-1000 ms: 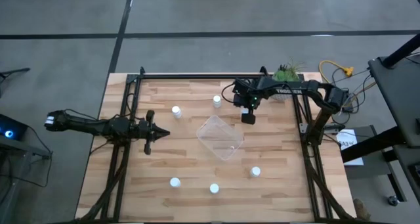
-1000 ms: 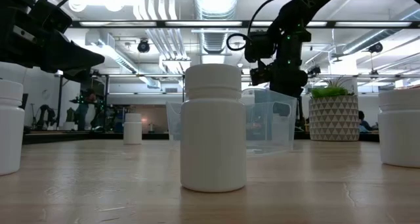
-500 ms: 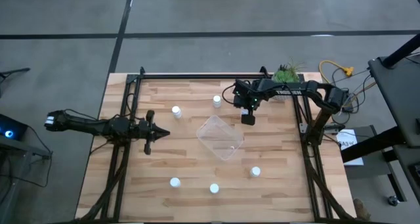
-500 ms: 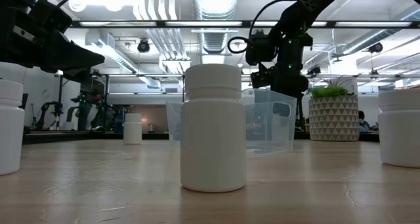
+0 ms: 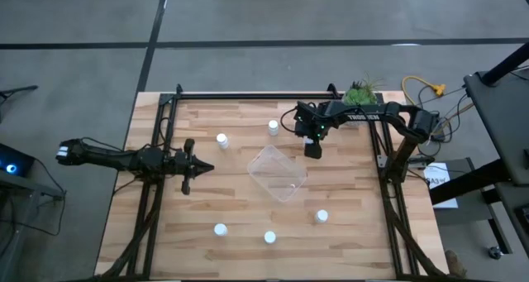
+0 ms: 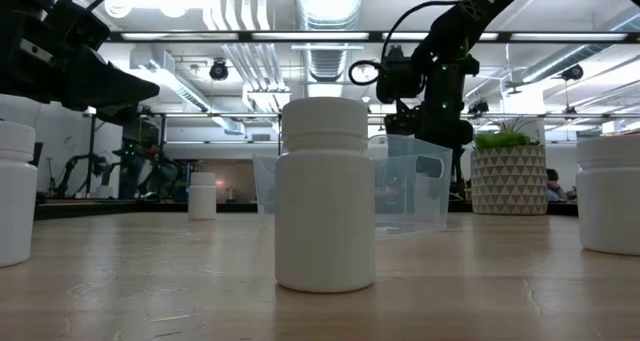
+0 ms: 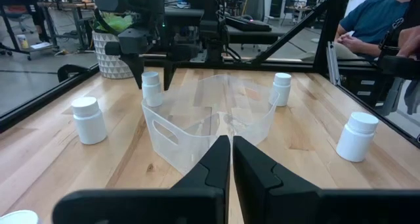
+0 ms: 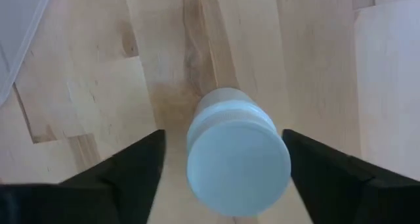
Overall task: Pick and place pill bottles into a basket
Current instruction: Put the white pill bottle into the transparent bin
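My right gripper (image 5: pixel 312 149) is open and points down over a white pill bottle (image 8: pixel 237 159) that stands upright on the table, just beyond the far right corner of the clear basket (image 5: pixel 277 172). Its fingers stand on either side of the bottle's cap, and I see no touch. This also shows in the left wrist view (image 7: pixel 151 86). My left gripper (image 5: pixel 202 168) is shut and empty, left of the basket (image 7: pixel 210 125) and pointing at it. Other bottles stand at the far side (image 5: pixel 221 139), (image 5: pixel 273 126) and the near side (image 5: pixel 220 229), (image 5: pixel 269 236), (image 5: pixel 321 217).
A potted green plant (image 5: pixel 361 93) stands at the far right, behind my right arm. Dark frame rails run along the table's left (image 5: pixel 157 183) and right (image 5: pixel 384 183) sides. A person sits beyond the table (image 7: pixel 380 20).
My right gripper has lowered a little, staying over the bottle by the basket's far right corner.
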`<control>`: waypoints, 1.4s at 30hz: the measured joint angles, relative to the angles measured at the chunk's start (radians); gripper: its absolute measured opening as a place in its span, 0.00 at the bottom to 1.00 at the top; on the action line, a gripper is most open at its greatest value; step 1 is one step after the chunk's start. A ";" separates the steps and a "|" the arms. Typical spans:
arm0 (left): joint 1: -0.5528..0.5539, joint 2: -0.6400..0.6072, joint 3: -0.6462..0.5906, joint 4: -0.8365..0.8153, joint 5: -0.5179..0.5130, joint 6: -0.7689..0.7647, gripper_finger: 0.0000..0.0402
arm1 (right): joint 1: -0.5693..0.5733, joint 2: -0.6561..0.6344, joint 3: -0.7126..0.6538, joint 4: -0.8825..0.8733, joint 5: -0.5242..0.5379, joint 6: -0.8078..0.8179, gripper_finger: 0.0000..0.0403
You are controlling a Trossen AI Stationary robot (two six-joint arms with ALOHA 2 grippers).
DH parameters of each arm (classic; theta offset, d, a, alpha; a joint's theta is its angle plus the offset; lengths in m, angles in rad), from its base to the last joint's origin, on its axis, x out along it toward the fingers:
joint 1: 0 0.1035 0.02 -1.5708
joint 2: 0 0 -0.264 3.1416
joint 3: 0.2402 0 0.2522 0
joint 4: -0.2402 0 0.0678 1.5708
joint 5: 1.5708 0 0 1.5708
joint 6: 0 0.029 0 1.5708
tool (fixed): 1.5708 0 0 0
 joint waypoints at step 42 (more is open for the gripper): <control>0.000 -0.002 0.000 0.000 0.000 0.000 0.00 | 0.091 -0.002 0.422 -0.310 -0.115 0.017 0.40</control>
